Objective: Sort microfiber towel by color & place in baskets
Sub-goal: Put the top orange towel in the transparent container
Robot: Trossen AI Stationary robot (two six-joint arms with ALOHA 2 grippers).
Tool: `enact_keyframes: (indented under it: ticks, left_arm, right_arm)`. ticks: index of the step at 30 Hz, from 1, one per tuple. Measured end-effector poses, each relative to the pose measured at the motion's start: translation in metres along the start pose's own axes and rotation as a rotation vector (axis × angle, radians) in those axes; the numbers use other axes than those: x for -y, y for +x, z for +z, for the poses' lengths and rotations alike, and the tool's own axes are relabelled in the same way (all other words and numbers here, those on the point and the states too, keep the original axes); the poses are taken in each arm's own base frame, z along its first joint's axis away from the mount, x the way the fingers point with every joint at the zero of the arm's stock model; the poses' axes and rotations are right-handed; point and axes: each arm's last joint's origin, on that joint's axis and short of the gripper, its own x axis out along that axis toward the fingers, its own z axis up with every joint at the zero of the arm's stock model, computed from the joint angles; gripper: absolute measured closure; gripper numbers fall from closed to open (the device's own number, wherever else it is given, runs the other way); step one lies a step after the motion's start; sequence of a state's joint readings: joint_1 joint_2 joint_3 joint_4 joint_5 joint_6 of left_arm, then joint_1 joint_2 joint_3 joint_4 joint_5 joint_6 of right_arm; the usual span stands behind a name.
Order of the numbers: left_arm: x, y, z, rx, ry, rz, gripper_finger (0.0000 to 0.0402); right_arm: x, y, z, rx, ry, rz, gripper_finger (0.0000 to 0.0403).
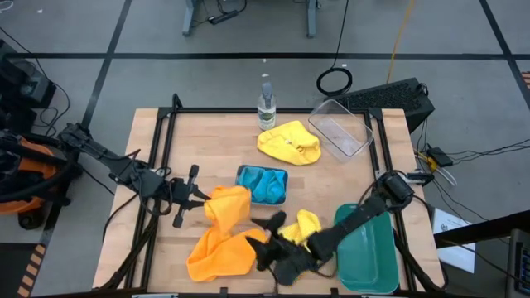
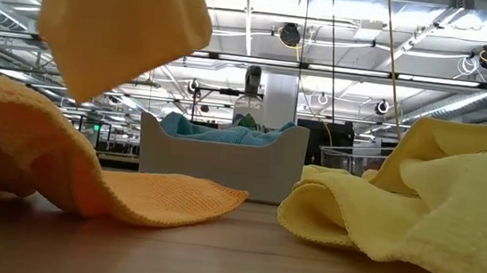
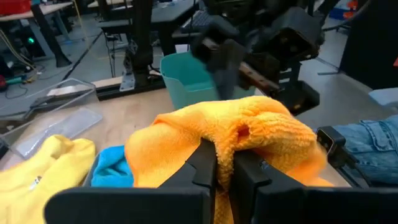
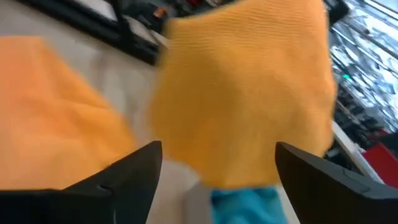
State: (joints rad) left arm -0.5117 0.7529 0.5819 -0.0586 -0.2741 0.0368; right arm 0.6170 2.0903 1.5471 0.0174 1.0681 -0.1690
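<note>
High view, left gripper: clenched on an orange towel held up at table centre, at 9 o'clock of the pale basket that holds blue cloth.
High view, right gripper: fingers spread, holding nothing, at 5 o'clock of the lifted towel, over the second orange towel lying flat.
High view, yellows: one yellow towel at 12 o'clock of the pale basket, beside the clear basket; another by the green basket.
Low view: lifted orange towel hangs clear of the table; blue cloth shows over the pale basket's rim.
Left wrist view: fingers pinch a fold of orange towel.
Right wrist view: open fingers face the hanging orange towel.
Step in hand: likely gathering the orange pair.
Next move: calls for keeping the held towel up while the right gripper closes on orange cloth.
</note>
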Motion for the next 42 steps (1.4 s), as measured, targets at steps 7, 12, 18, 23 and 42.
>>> enact_keyframes:
  ticks: [7,12,18,23,42]
  left_arm:
    - [0.000,0.000,0.000,0.000,0.022,0.000,0.0375]
    - [0.000,0.002,0.004,0.038,0.012,0.002,0.0375]
    - [0.003,0.010,0.003,0.042,0.022,0.001,0.0375]
    - [0.007,0.019,0.004,0.059,0.045,-0.060,0.0375]
    - [0.015,0.031,-0.002,0.041,0.091,-0.212,0.0375]
  right_arm:
    - [-0.004,-0.036,0.020,0.094,0.140,-0.088,0.0100]
    - [0.010,-0.012,0.025,0.109,0.123,-0.106,0.0083]
    - [0.038,0.038,0.023,0.146,0.232,-0.007,0.0065]
    - [0.058,0.072,0.013,0.132,0.297,0.075,0.0086]
    - [0.057,0.063,0.017,0.139,0.161,0.042,0.0386]
